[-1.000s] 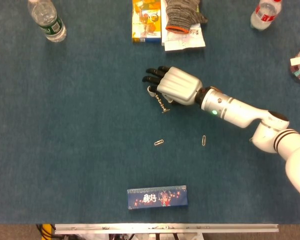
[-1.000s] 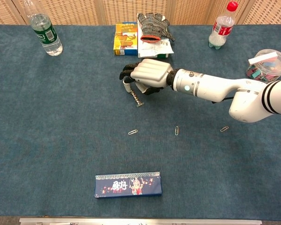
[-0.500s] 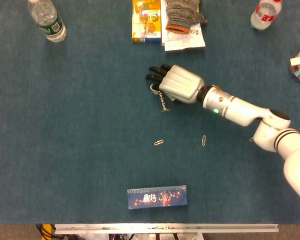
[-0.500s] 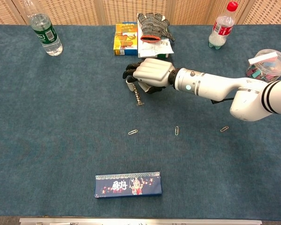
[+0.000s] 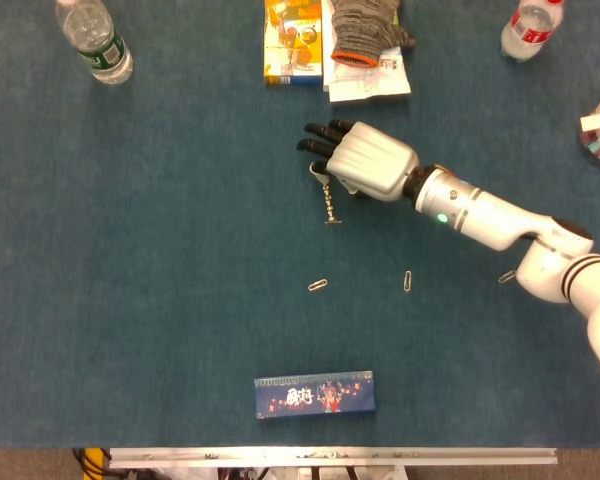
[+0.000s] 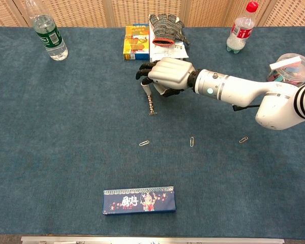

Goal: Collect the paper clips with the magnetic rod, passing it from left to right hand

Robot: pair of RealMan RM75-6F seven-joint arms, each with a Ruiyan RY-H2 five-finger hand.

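Three loose paper clips [image 6: 144, 143] are lying on the blue table [image 6: 66, 142], alongside two bottles [image 6: 50, 35]. The right hand [image 6: 166, 75] is gripping the magnetic rod [image 6: 150, 103], which slants down from its curled fingers [image 5: 320, 140] to the table, behind the clips.

Around the blue box [image 6: 139, 200] near the front edge of the table [image 6: 51, 152], the cloth lies open to its left and far right. Beyond the box, three paper clips [image 6: 144, 143] lie scattered, with the right robot hand [image 6: 165, 76] and its forearm stretched across farther back. Farthest from the box, bottles [image 6: 50, 35], a yellow carton [image 6: 135, 41] and a glove [image 6: 166, 26] line the rear.
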